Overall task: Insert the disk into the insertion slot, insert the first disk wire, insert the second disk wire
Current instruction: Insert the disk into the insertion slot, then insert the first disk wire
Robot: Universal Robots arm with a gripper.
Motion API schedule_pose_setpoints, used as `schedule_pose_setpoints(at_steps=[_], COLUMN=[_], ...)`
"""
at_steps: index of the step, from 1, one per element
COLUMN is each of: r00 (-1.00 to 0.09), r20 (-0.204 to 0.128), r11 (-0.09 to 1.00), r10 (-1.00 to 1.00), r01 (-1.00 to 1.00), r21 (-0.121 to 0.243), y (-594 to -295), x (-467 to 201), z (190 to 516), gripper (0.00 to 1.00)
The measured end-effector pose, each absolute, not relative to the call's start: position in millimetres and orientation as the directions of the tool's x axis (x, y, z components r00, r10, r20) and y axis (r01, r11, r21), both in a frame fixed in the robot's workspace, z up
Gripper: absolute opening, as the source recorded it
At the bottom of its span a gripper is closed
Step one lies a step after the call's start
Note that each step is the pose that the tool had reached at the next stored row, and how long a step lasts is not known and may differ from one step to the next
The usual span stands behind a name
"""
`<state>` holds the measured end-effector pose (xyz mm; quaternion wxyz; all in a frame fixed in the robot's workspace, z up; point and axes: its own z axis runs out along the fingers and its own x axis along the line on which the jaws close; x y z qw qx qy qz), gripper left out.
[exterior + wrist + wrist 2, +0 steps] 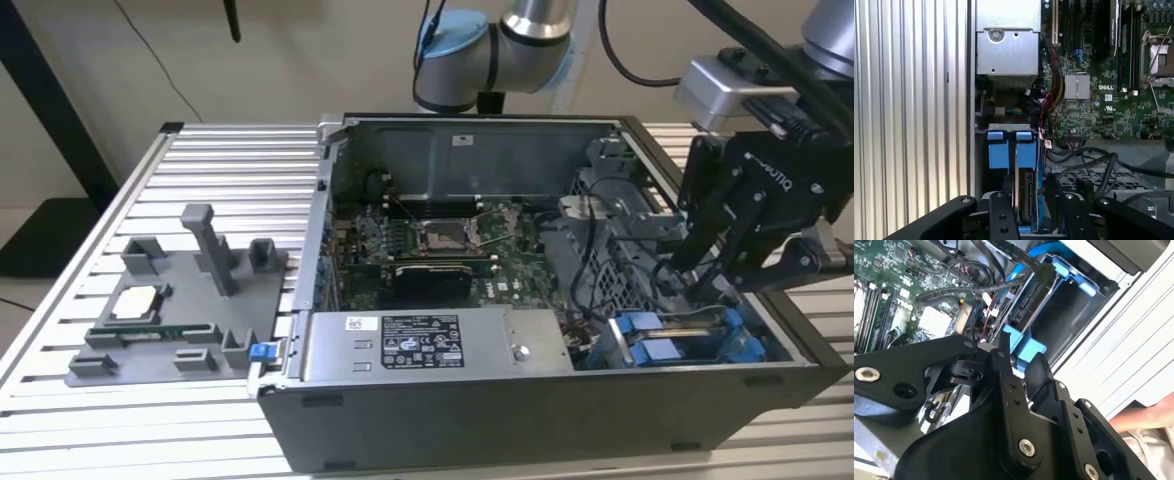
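The disk stands on edge in its blue carrier frame, down in the insertion slot at the case's front corner on the exterior view's right. It is also seen as the disk and the disk. My black gripper reaches down into the case over it. In both wrist views the gripper has one finger on each side of the disk's near end, wide open. Loose black wires lie beside the slot and a blue strip of the carrier frame is at its far end.
The open case holds the motherboard, a grey power-supply box and a perforated cage with cables next to the slot. A grey fixture sits on the slatted table. A person's hand is near the case's outer wall.
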<state>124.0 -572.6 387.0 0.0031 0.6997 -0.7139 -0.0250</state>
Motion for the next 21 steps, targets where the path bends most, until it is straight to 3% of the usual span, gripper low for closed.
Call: schedule_pose_setpoints(at_steps=[21], r00=[-0.021], r20=[-0.031], r11=[0.019], r10=[-0.999], r01=[-0.999], r21=[0.039], y=[-533.2], x=[121.1], z=[408.3], gripper=[1.0])
